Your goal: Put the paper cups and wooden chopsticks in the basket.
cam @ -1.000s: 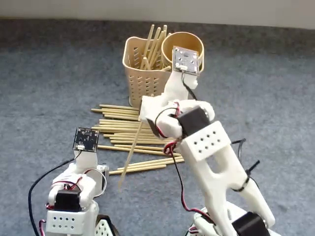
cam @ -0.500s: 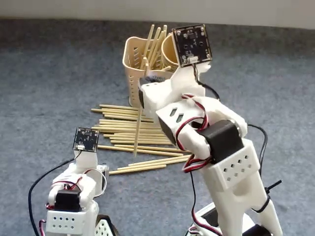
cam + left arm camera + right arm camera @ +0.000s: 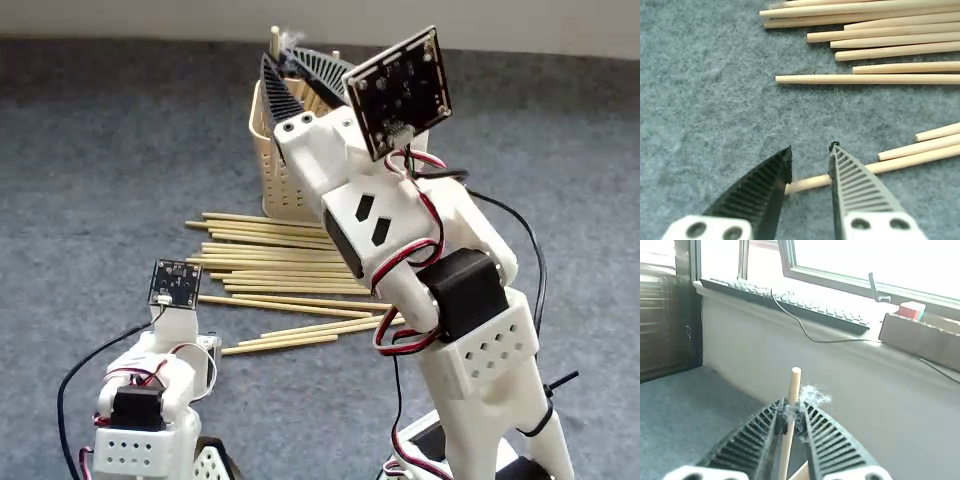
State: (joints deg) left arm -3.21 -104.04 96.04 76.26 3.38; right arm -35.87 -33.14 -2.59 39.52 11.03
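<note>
One chopstick [image 3: 795, 382] in right pincer [image 3: 790, 414], grey carpet [image 3: 680, 400], pale wall [image 3: 890, 390], bright window [image 3: 865, 260].

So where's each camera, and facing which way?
High view: above, behind left arm and right arm, looking down at basket and loose chopsticks.
Left wrist view: faces down at those chopsticks past open left gripper.
Right wrist view: faces wall and window; right gripper shut on a chopstick.
Shared: loose chopsticks, high and left wrist views.
</note>
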